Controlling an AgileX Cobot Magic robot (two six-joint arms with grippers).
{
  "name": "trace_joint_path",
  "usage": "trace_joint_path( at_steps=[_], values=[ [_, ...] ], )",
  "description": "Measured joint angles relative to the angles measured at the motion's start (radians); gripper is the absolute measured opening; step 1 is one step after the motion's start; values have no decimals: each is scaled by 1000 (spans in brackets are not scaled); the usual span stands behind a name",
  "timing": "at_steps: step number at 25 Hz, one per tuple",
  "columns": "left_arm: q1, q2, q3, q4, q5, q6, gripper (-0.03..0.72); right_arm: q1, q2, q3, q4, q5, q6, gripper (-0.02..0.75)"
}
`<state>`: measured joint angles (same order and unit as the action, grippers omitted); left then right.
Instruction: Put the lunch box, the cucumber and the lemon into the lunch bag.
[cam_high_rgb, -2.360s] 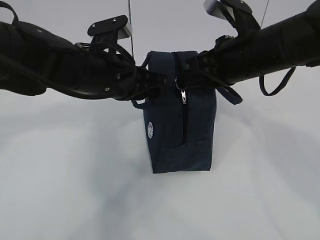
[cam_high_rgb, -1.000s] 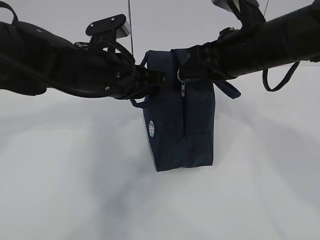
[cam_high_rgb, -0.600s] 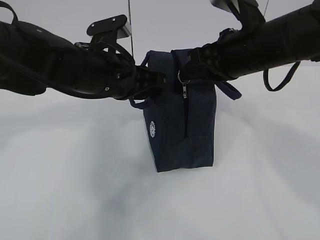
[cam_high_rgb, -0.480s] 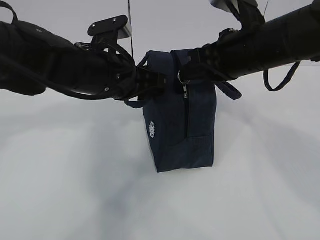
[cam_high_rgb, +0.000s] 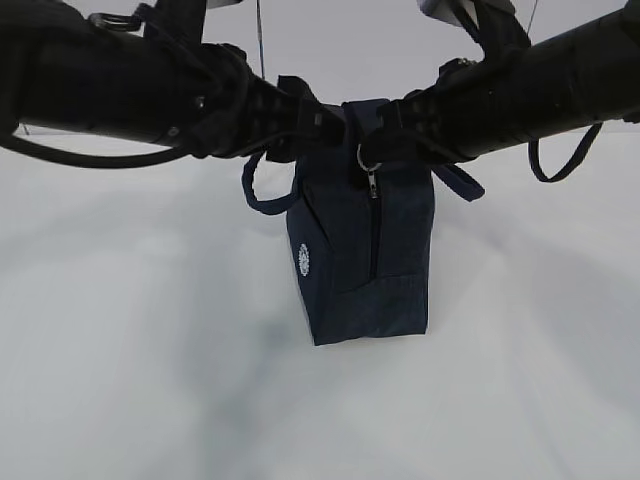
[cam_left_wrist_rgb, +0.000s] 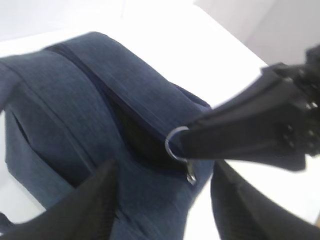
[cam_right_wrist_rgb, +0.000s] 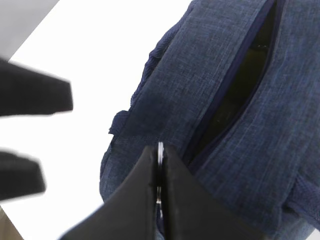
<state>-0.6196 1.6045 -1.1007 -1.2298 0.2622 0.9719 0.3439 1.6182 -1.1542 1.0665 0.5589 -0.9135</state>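
a: where's the bag (cam_high_rgb: 362, 262) right now?

b: standing upright on the white surface (cam_high_rgb: 130, 380), between the two arms. its zipper runs over the top and down the near face, and both wrist views show a dark slit where the top is partly unzipped.

a: and the right claw (cam_right_wrist_rgb: 159, 186)?

b: its fingers are pressed together on the silver ring pull (cam_right_wrist_rgb: 160, 148), near the top front corner of the bag. the left wrist view shows the ring (cam_left_wrist_rgb: 176, 145) caught at that claw's tip.

a: the left claw (cam_left_wrist_rgb: 162, 200)?

b: its fingers are spread wide, one to each side of the bag's end, holding nothing. in the exterior view it sits at the bag's upper left, by a loose handle (cam_high_rgb: 268, 192).

a: so how far along is the job?

b: early, i'd judge. the zipper is only part open, so the mouth likely needs to go wider. no lunch box, cucumber or lemon shows in any view, and the slit is too dark to tell whether anything is inside. as far as the pictures show, all three items remain to be packed.
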Motion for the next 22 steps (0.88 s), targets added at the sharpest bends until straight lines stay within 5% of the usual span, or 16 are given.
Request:
trace_joint_path(
  at_steps=[7, 11, 22],
  values=[
    [-2, -15, 122, -71, 5, 60, 429, 0, -1, 0, -2, 6, 0, 0],
    [-11, -11, 124, -168, 5, 180, 429, 0, -2, 0, -2, 12, 0, 0],
    [-11, 81, 124, -264, 51, 244, 429, 0, -2, 0, -2, 27, 0, 0]
  ],
)
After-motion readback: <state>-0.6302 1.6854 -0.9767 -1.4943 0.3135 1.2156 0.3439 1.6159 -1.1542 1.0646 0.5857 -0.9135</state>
